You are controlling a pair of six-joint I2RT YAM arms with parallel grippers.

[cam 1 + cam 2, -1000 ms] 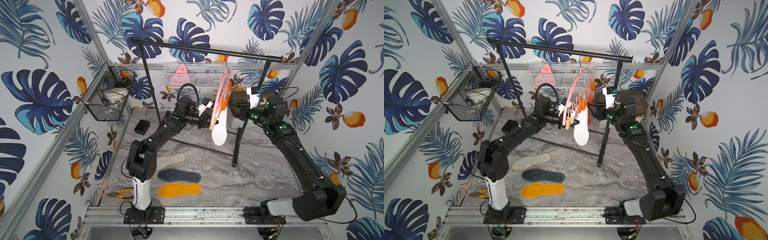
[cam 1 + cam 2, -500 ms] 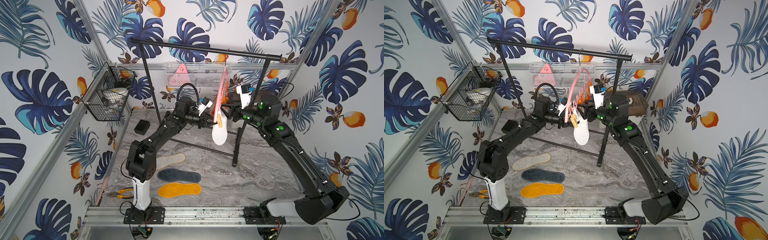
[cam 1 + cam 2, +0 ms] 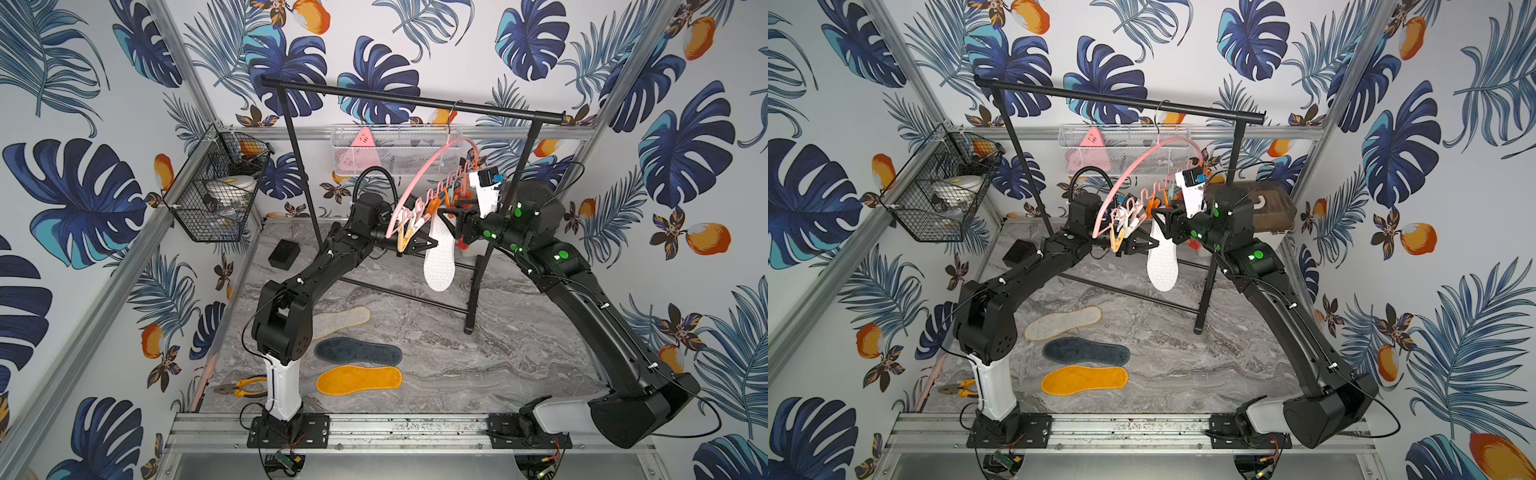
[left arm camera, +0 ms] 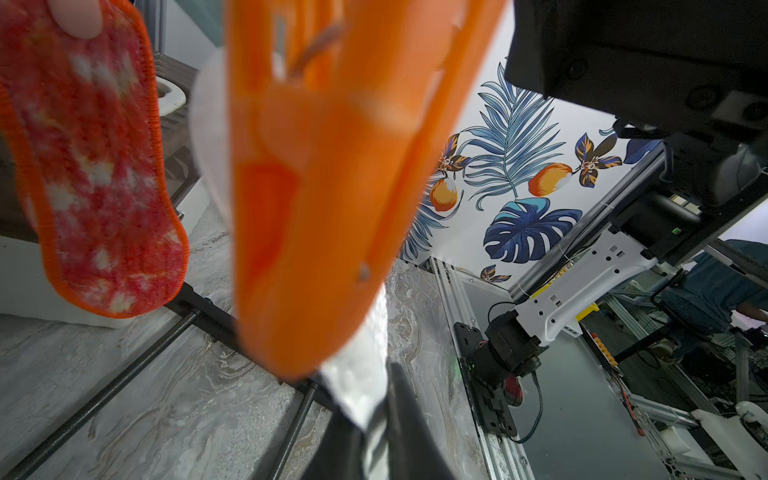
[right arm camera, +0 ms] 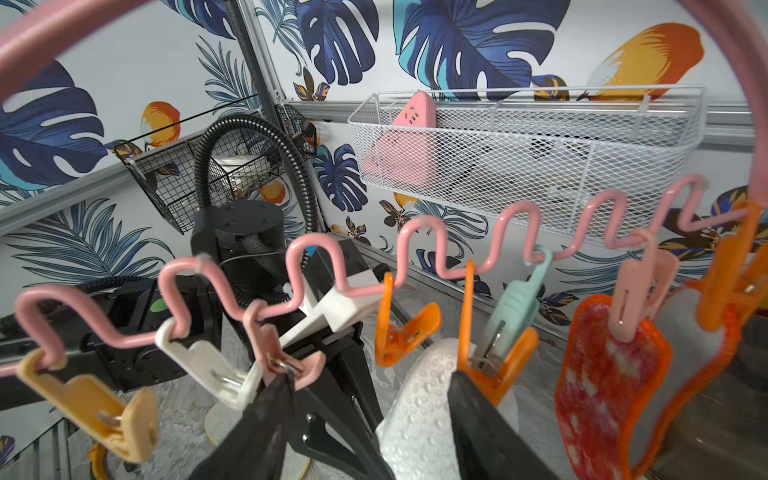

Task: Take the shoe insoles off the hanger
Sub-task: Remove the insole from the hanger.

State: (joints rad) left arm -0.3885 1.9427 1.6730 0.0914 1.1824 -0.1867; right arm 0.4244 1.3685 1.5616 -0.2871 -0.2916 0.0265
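Shoe insoles (image 3: pixel 439 257): six pieces in all, three off, three on. Off the hanger (image 5: pixel 424 222), lying flat and apart from one another on the marble table (image 3: pixel 498 332) near the left arm's base: cream insole (image 3: pixel 343 321), navy insole (image 3: pixel 357 352), orange insole (image 3: pixel 358 377). On the hanger, which hooks over the black garment rail (image 3: pixel 415 100) and hangs swung askew: pale insole (image 3: pixel 1163 262), hanging toe down from an orange clip (image 5: pixel 494 365); red mesh insole (image 5: pixel 602 395), under a pink clip; second red-edged insole (image 5: pixel 698 353), just behind it, its pale back turned to the right wrist camera. Several clips along the wavy bar hang empty. Left gripper (image 3: pixel 430 245): clenched on the side edge of the pale insole; the left wrist view shows the pale strip (image 4: pixel 365 390) running down between its two dark fingers. Right gripper (image 5: pixel 370 382): jaws released and spread, straddling the top of the pale insole, one finger (image 5: pixel 469 407) touching or just beside the orange clip; nothing grasped. Progress, by judgement: half done. Step in hand appears to be freeing the pale insole, which likely calls for the right jaws to pinch the clip open while the left draws the pad down. Left after that: both red mesh pieces.
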